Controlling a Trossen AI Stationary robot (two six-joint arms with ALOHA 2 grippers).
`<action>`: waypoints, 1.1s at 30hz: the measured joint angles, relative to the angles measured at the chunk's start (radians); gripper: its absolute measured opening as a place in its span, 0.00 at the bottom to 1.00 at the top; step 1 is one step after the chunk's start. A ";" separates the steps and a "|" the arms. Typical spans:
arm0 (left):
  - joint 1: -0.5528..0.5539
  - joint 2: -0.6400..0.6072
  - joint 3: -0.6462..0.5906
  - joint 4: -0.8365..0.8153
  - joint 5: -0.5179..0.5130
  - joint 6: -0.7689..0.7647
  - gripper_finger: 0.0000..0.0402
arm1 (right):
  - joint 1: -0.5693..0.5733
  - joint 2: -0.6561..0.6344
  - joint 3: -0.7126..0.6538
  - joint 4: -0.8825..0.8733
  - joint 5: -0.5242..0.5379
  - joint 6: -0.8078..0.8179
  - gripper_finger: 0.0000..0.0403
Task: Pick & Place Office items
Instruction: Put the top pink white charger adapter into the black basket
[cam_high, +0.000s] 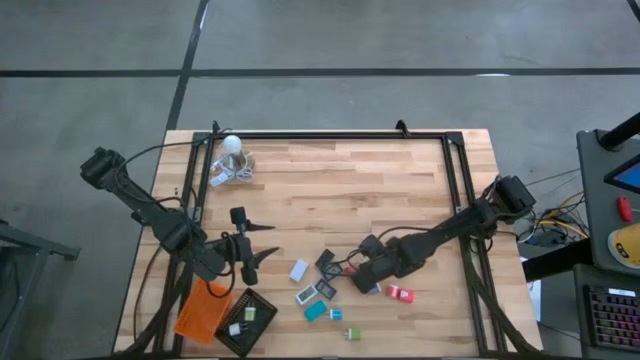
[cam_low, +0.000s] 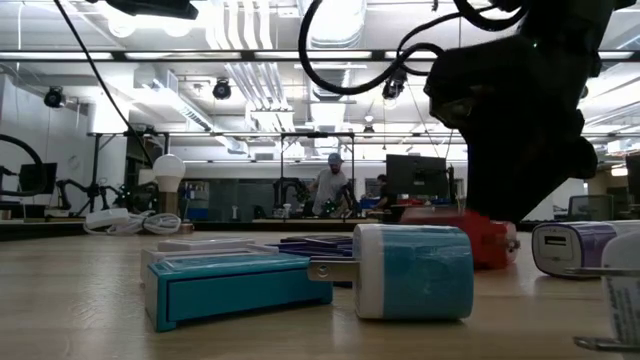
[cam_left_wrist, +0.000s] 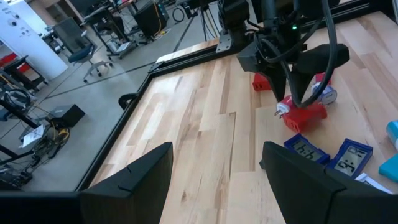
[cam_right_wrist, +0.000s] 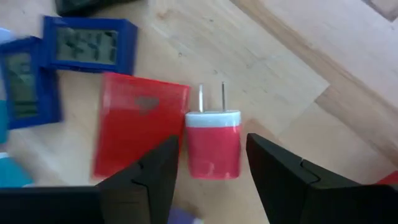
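Small office items lie on the wooden table's near middle: a red plug charger (cam_right_wrist: 213, 144) with a white top and two prongs, a flat red piece (cam_right_wrist: 140, 127), blue display blocks (cam_right_wrist: 90, 43), a teal charger (cam_low: 415, 270) and a teal box (cam_low: 235, 285). My right gripper (cam_right_wrist: 213, 180) is open and low over the table. Its fingers stand on either side of the red charger (cam_left_wrist: 303, 115) with narrow gaps. My left gripper (cam_left_wrist: 217, 180) is open and empty over bare wood at the table's left (cam_high: 255, 248).
An orange tray (cam_high: 203, 310) and a black tray (cam_high: 247, 322) holding small pieces sit at the near left corner. A white bulb with a coiled cord (cam_high: 232, 160) lies at the far left. A black frame rail (cam_high: 330, 137) borders the table. People stand in the room behind.
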 joint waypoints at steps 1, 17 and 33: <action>0.000 0.000 -0.001 0.000 0.000 0.000 0.63 | 0.000 0.003 -0.003 -0.004 0.000 -0.009 0.44; 0.002 0.000 -0.013 0.006 -0.002 -0.002 0.63 | 0.000 0.000 -0.010 -0.002 -0.003 -0.019 0.32; 0.003 0.000 -0.014 0.006 0.000 -0.002 0.63 | -0.002 0.013 -0.009 0.003 0.001 -0.019 0.32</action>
